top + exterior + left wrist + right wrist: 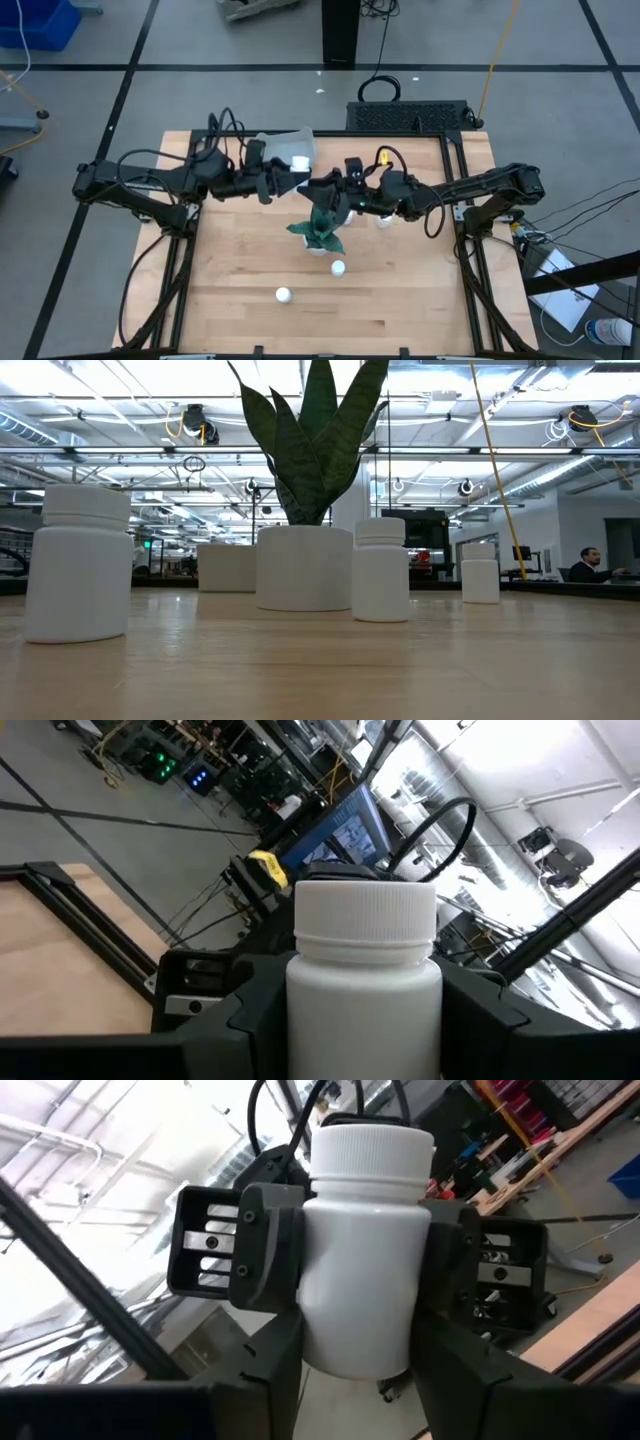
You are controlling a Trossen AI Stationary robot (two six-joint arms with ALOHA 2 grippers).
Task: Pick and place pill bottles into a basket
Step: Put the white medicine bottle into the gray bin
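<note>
1. The held bottle (365, 970) is up in the air over the middle of the desk (400, 300), above the plant (320, 232), between my two grippers where they meet.
2. It is a small white cylinder with smooth plain walls, a narrow neck, and a round ribbed white cap that reaches nearly as wide as the body.
3. The left gripper (300, 183) reaches in from the left side, and its fingers are opening around the bottle's body.
4. The right gripper (360, 1370) comes in from the right side. Its two dark fingers press against the lower part of the same bottle, so this gripper has hold of it.
5. The basket (275, 145) is pale grey-blue and sits at the desk's far edge, just behind the left gripper. The small white round thing (299, 161) seen over it is the held bottle.
6. Three more bottles stand upright on the desk:
   - the near bottle (283, 294), towards the near edge;
   - the middle bottle (338, 267), just beside the plant's pot;
   - the right bottle (383, 222), under the right arm.
</note>
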